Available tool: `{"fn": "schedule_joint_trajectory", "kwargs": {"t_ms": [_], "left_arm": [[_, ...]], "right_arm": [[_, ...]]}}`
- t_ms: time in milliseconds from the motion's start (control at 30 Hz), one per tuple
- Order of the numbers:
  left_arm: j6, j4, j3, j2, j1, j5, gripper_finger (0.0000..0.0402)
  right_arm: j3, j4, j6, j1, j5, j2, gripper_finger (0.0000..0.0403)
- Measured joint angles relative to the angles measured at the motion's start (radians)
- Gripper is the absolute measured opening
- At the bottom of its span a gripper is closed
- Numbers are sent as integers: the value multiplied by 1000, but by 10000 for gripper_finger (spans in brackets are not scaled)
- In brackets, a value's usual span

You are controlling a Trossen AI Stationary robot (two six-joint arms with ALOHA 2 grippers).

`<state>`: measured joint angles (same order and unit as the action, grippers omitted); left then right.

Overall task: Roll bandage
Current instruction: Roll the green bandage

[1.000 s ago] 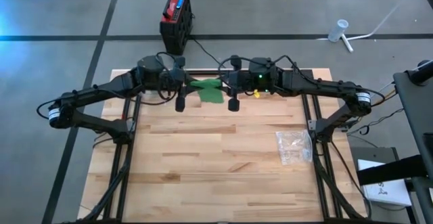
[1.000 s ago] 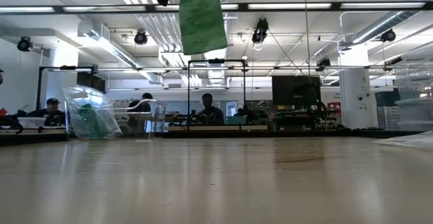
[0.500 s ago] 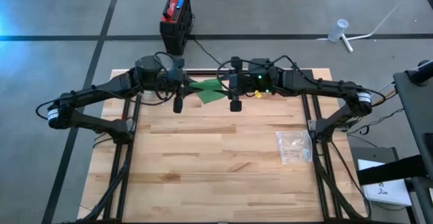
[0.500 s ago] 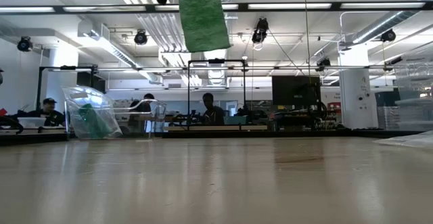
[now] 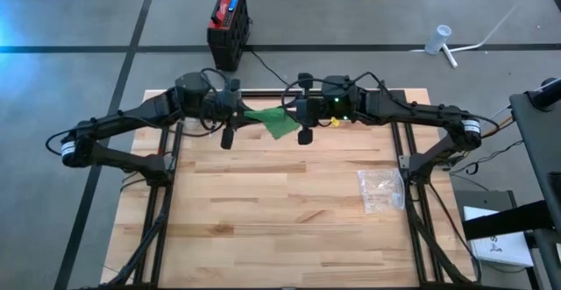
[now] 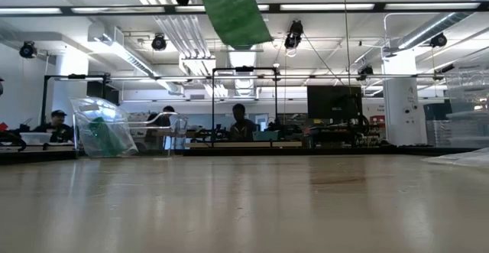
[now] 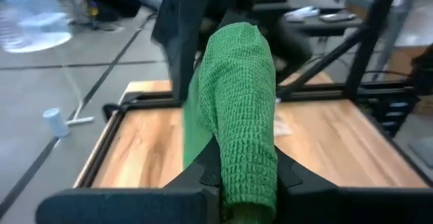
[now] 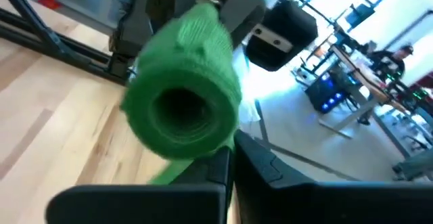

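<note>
**Bandage held in mid-air between two arms: a slip would undo the roll**

The wooden table (image 5: 280,202) carries both dark arms, which meet above its far edge, high off the surface. Between them hangs the green bandage (image 5: 273,122), part roll, part loose strip; in the low view the strip (image 6: 233,12) slants down from the grippers at the top of the picture, well clear of the tabletop.

The left gripper (image 7: 240,183) is closed on the bandage, the woven fabric pinched between its two fingers and rising up past them. The right gripper (image 8: 230,160) has its fingers drawn together just under the rolled part (image 8: 183,109), whose hollow core faces its wrist camera. They seem to nip an edge or tail of the fabric, but I cannot tell how much cloth is actually caught.

Biggest risk, to my eye: the right-hand hold is thin. If it grips only a fringe, the roll could drop out and uncoil as it falls to the table.

Next: the two arms are close together. Any pull apart while both stay clamped would stretch or unwind the wraps rather than tighten them, and a turn in the wrong sense would loosen the coil.

Smaller: the hanging strip is free and could twist or fold, giving an uneven roll.

A clear plastic bag (image 5: 380,190) lies on the right of the table, well apart from all this.
</note>
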<state>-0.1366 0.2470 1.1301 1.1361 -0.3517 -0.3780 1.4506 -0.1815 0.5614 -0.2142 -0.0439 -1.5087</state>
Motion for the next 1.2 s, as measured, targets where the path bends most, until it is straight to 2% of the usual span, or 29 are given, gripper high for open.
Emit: {"fn": "schedule_joint_trajectory", "kwargs": {"t_ms": [100, 267, 467, 567, 700, 933, 1067, 1200], "left_arm": [[-6, 12, 0, -20, -8, 75, 31], [-11, -36, -1, -65, -16, 91, 31], [-11, -94, -3, -67, -17, 82, 32], [-12, -98, -3, -51, -16, 77, 33], [-64, -96, -2, -25, -17, 79, 33], [-187, -69, 13, -23, -17, 84, 35], [-285, 81, 82, -27, -17, 116, 33], [-374, 238, 168, -5, -17, 161, 34]], "right_arm": [[0, -54, -11, 0, 42, 30, 2], [-12, -149, -74, 0, 57, 46, 1], [-39, -137, -114, 6, 51, 20, 0], [-44, -124, -113, 6, 15, 18, 1], [-46, -86, -98, 7, 18, 25, 11], [-10, -119, -101, 2, 33, 72, 69], [5, -146, -79, 6, 97, 127, 116], [4, -49, -85, 6, 71, 170, 159]]}}
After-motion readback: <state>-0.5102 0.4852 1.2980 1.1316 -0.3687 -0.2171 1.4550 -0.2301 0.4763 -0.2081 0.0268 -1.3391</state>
